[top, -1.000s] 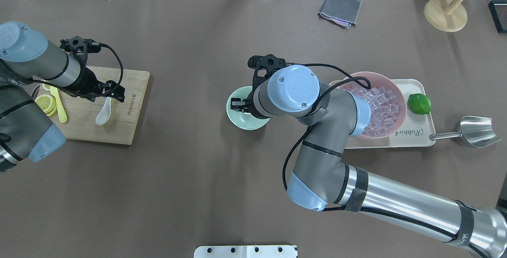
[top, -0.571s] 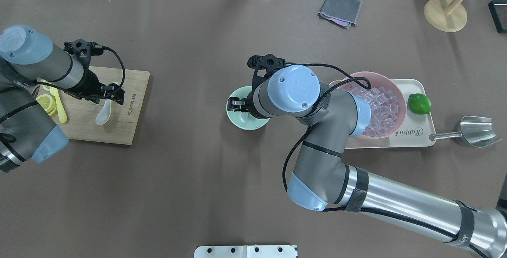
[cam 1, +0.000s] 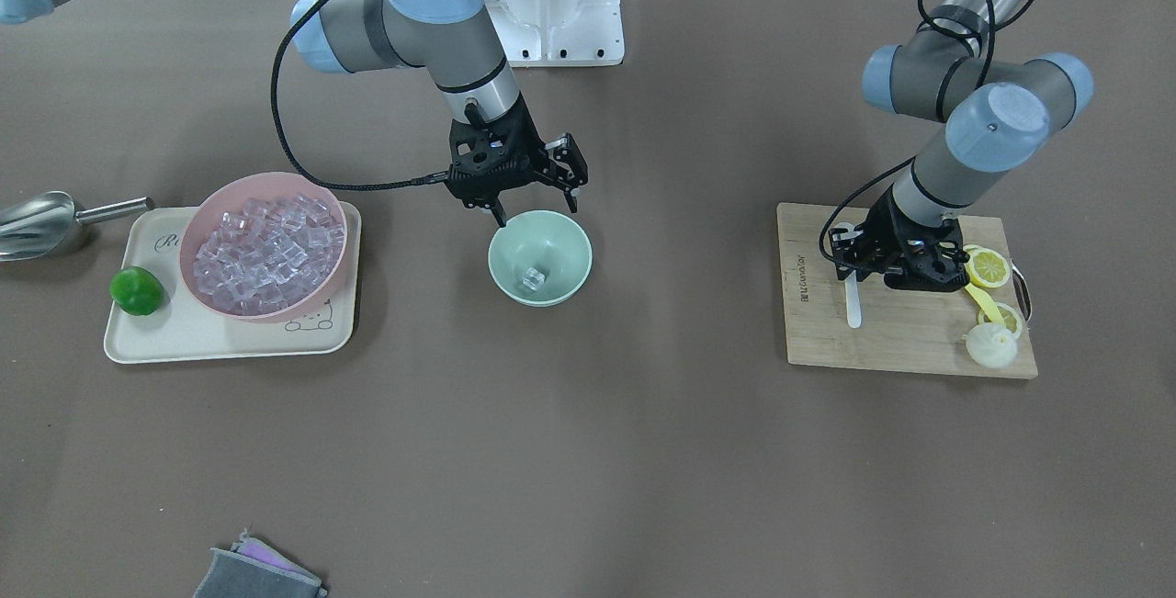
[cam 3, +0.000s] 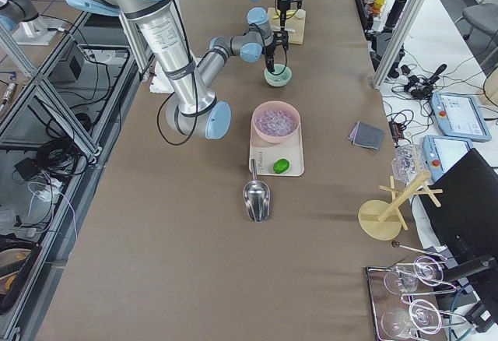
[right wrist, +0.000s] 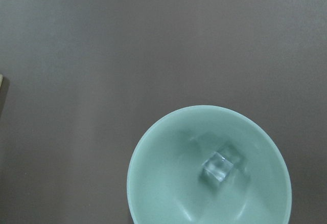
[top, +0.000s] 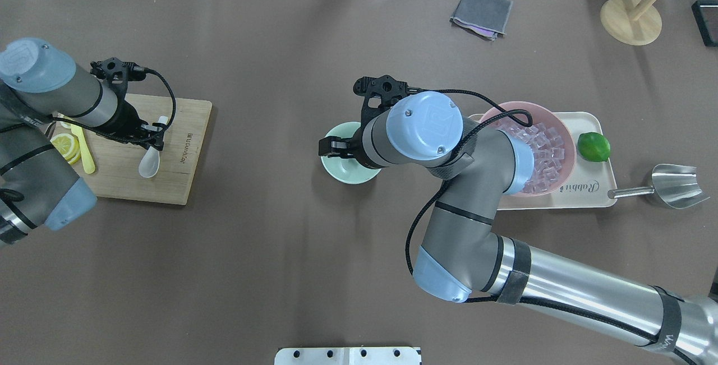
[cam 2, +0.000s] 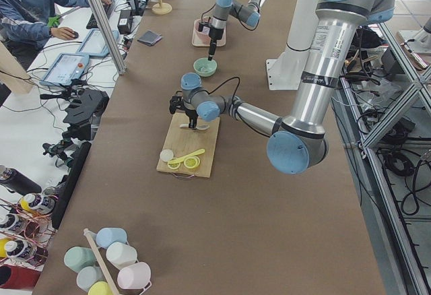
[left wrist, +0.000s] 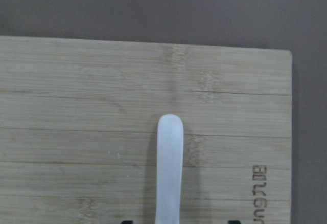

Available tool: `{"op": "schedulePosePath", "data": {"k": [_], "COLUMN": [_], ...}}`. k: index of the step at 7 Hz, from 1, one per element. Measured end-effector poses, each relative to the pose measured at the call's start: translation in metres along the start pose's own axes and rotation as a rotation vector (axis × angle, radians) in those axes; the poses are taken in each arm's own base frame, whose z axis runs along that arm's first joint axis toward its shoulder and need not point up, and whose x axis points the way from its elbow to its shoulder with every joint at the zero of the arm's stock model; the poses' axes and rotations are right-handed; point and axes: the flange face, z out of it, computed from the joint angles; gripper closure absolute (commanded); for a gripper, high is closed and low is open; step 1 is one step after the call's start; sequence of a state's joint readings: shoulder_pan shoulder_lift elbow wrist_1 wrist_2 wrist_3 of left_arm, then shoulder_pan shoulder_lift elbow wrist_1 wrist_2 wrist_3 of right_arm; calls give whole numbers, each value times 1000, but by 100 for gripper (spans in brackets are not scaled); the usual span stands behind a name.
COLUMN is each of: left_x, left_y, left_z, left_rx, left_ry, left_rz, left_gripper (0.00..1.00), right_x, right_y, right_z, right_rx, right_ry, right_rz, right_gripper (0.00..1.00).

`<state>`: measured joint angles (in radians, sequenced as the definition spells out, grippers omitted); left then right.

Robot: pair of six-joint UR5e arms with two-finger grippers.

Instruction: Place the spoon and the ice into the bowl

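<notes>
left gripper (top: 155,132): fingers apart, straddling spoon (top: 149,163) handle, not clamped | spoon: glossy white, flat on cutting board (top: 168,180), scoop toward robot | right gripper (cam 1: 535,210): spread wide, holding nothing, above bowl (cam 1: 562,247) rim | ice (cam 1: 533,280): one clear cube on mint-green bowl's bottom, below gripper
</notes>
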<state>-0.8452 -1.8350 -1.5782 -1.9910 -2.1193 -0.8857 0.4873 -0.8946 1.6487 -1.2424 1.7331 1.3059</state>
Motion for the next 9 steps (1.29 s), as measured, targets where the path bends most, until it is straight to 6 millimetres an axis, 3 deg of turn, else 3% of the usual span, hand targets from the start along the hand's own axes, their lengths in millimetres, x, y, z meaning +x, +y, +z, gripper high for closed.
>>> {"op": "schedulePosePath", "data": {"k": [2,3,4,6,9], "left_x": [3,15,39,127,290], "left_y": [-2,-6,-14,-32,-7], "left_z": [-1,-9,-23,-54,-49], "left_rx": [1,9,28,63,65], "left_ry": [5,23,54,153,253], "left_rz": [1,7,7,-59,-127], "left_gripper": [100,100,100,100,100], "right_x": [9,18,36,117,285], "right_y": [1,-3,-15,-58,-107], "right_z": [-12,-26,-46,-96,-151], "right_rx": [2,3,-8,-51,-108], "right_ry": [-11,-22,-34,-31,46], "right_rz": [0,2,13,20,-104], "right_gripper": [0,0,0,0,0]}}
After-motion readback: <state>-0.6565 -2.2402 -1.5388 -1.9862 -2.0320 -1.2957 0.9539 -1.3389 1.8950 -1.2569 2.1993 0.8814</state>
